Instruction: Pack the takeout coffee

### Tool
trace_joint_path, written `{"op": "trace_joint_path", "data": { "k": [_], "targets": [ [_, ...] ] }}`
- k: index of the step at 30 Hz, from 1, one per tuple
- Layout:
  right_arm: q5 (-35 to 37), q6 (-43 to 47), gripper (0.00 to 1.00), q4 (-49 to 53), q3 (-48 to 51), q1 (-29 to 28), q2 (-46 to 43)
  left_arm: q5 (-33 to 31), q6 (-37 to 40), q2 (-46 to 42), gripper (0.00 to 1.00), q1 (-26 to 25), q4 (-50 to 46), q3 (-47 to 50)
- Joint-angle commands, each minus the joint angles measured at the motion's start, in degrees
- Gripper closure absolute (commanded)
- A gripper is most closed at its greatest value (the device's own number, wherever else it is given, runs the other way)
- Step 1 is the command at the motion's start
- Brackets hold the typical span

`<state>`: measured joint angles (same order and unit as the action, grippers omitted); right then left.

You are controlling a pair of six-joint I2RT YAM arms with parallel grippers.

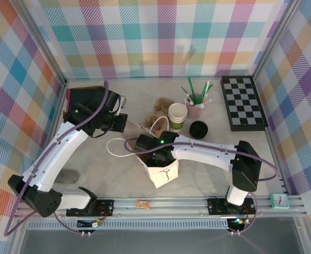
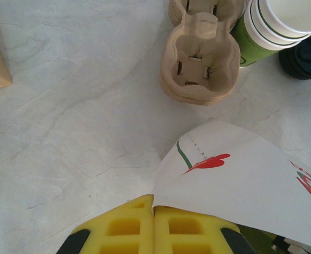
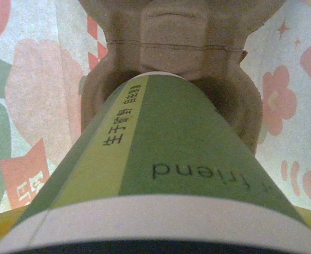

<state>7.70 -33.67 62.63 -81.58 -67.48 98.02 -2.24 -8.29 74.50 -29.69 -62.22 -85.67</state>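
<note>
While the left gripper [image 2: 154, 233] is closed, its yellow fingers pinching the edge of the white paper bag [image 1: 165, 177], the right gripper [image 1: 154, 153] reaches into that bag near the table's centre. Its jaws are clamped wide around the takeout coffee [image 3: 166, 174], whose green base sits in a well of the cardboard carrier [image 3: 171, 32] inside the bag.

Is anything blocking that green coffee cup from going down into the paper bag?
Nothing visible does. The coffee cup, in the right pincer, has its base at a pocket of the cardboard holder inside the bag, and the left pincer pinches the bag's edge.
</note>
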Motion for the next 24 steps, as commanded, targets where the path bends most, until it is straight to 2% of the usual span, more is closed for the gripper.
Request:
{"op": "trace_joint_path", "data": {
  "k": [1, 14, 24],
  "targets": [
    [0.7, -0.6, 0.62, 2.9, -0.7, -0.5, -1.5, -3.5, -0.3, -1.1, 1.00, 1.1, 1.9, -0.1],
    [1.4, 0.5, 0.62, -4.7, -0.1, -0.5, -0.2, -1.9, -0.2, -0.4, 1.00, 1.1, 2.1, -1.0],
    [3.3, 1.4, 0.63, -2.3, -4.2, -0.5, 0.6, -1.4, 0.4, 0.9, 1.00, 1.1, 1.4, -1.9]
  ]
}}
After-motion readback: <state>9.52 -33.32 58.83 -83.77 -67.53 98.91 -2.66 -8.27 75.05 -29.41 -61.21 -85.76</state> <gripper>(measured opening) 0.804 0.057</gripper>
